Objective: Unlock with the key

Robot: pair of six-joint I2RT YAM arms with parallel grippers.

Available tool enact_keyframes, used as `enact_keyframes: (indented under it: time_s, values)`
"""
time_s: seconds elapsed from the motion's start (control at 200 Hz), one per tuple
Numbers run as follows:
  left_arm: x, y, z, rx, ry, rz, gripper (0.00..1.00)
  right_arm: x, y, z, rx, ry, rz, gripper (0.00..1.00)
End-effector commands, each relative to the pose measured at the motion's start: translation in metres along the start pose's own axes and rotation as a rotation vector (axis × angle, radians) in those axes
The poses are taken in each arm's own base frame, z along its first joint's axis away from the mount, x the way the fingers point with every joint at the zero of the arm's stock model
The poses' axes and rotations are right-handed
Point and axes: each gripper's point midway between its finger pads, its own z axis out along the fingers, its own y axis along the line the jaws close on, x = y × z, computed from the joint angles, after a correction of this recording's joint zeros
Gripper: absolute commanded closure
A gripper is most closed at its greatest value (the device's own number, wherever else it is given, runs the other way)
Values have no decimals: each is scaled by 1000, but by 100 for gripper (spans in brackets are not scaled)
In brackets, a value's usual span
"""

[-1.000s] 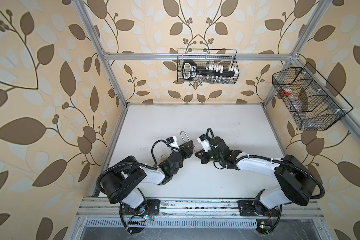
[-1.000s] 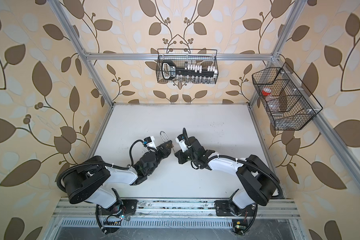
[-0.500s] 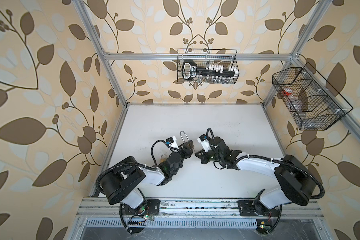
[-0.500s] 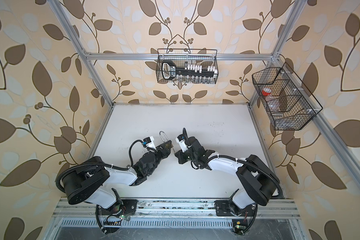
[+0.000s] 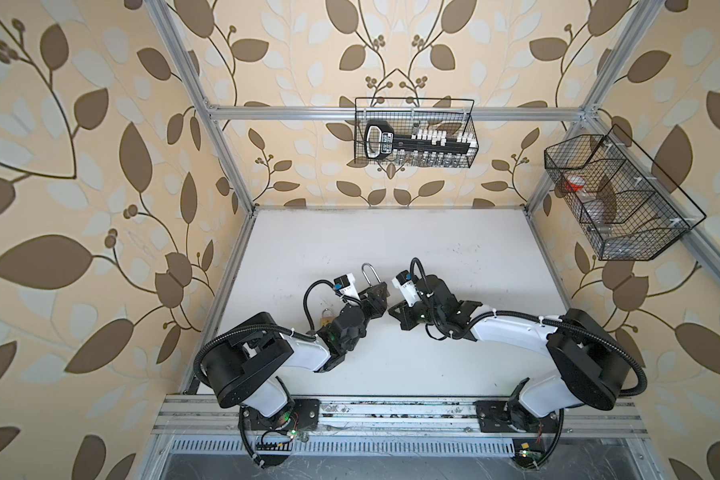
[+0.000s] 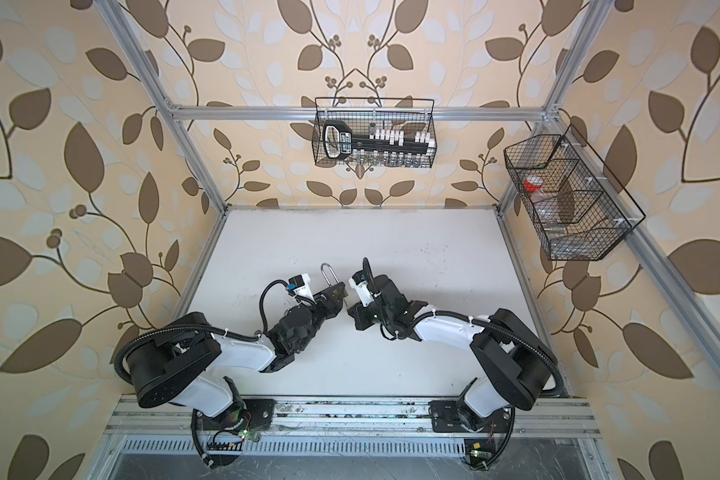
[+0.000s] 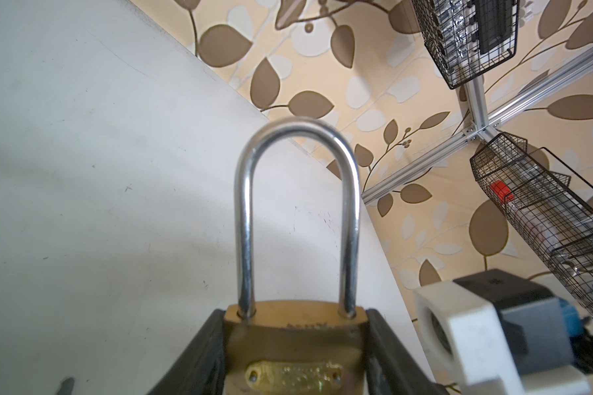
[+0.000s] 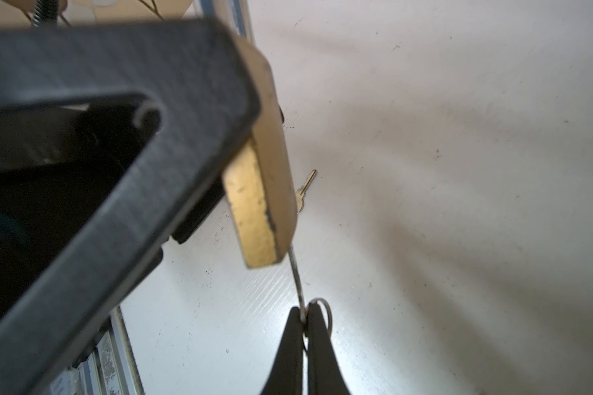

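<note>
White, scuffed tabletop [image 5: 391,232]; leaf-patterned wallpaper [image 5: 80,166]. Nameplate [image 7: 293,376] on padlock [image 7: 288,328] illegible. Left gripper [image 5: 377,291] clamped on padlock, mid-table. Right gripper [image 8: 304,314], at its 3 o'clock, pinches key [image 8: 296,278], blade reaching padlock's base.

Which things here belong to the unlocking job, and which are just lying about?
In the job:
- brass padlock, gripped by the left claw
- key, pinched in the right claw, blade reaching the padlock's base

Lying about:
- loose key on the table
- small padlock, also on the table
- back wire basket
- side wire basket
</note>
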Motion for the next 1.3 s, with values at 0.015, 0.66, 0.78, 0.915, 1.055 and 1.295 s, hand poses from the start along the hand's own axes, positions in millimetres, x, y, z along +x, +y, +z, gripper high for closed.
enact_keyframes:
  time_s: [0.015, 0.66, 0.78, 0.915, 1.055, 1.295]
  values:
    - [-25, -40, 1, 124, -99, -47, 100, -11, 7, -2, -13, -22, -21, 100]
    - [-10, -40, 5, 139, -92, 11, 100, -20, 1, -15, -39, -79, 40, 100]
    - [-6, -43, 5, 160, -118, 35, 100, -22, 4, -19, -50, -95, 34, 100]
    - [-2, -41, 6, 150, -116, 27, 100, -22, 10, -19, -82, -100, 31, 100]
    - [2, -41, 7, 152, -106, 31, 100, -26, 13, -24, -98, -122, 22, 100]
    - [13, -42, 12, 163, -70, 46, 100, -36, 8, -42, -120, -194, 47, 100]
